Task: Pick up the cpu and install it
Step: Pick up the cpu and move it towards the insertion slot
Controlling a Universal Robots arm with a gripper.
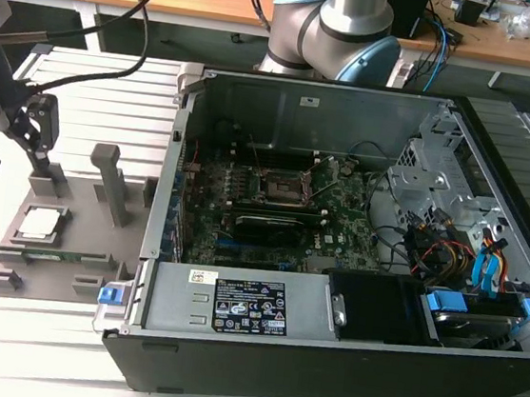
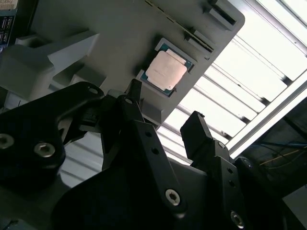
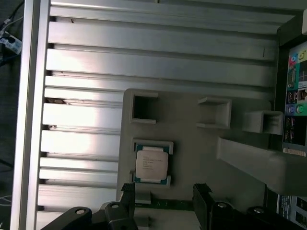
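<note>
The cpu [image 1: 40, 223] is a small square chip with a pale metal top. It lies flat in a recess of the grey fixture plate [image 1: 79, 235], at the exterior view's left of the open computer case [image 1: 336, 245]. My gripper [image 1: 11, 155] hangs above the fixture's far side, open and holding nothing. In both wrist views the cpu [image 2: 165, 71] [image 3: 151, 164] lies a little beyond the gripper [image 2: 165, 117] [image 3: 164, 194], untouched. The dark socket [image 1: 281, 186] sits on the green motherboard inside the case.
Grey posts [image 1: 107, 176] stand up from the fixture near the cpu. A thin green memory stick [image 1: 52, 256] lies in a slot along its near side. The case wall [image 1: 167, 178] rises beside the fixture. Cables and drive bays [image 1: 451, 248] crowd the case's far end.
</note>
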